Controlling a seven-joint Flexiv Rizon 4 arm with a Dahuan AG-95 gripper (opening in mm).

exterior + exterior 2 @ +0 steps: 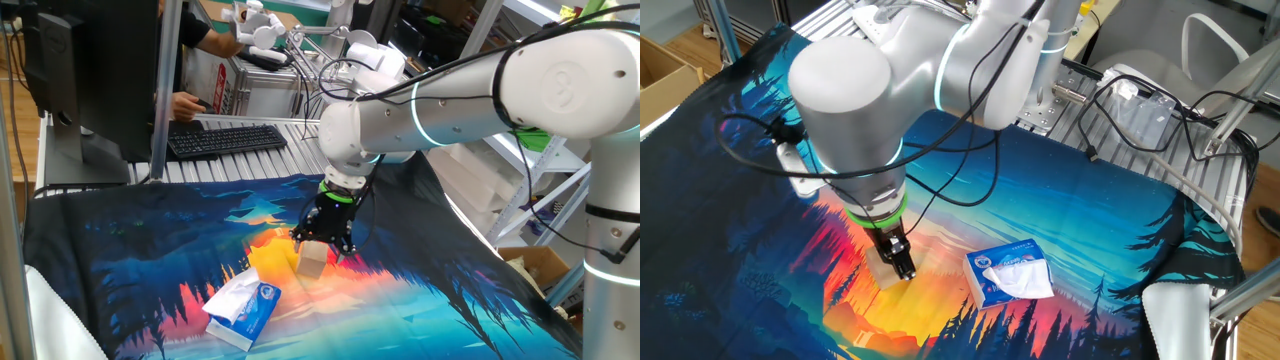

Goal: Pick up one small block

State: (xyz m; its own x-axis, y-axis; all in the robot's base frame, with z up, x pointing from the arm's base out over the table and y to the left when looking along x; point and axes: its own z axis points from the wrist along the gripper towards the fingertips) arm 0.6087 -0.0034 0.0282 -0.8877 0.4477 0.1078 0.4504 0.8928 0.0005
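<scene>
The small block [313,261], a plain light-tan wooden cube, sits on the colourful printed cloth near the middle of the table. It also shows in the other fixed view [881,270]. My gripper [322,247] is still above the table, with the black fingers [345,248] not yet around the cube. The fingers stand a little wider than the block, so the gripper looks open. In the other fixed view the gripper [898,263] has one finger [905,264] partly in front of the cube; the other finger is hidden.
A white-and-blue soft tissue pack [243,308] lies on the cloth just beside the block, and shows in the other fixed view too [1010,275]. A keyboard [225,138] and a monitor [85,70] stand behind the cloth. A person's hands [185,103] are at the back.
</scene>
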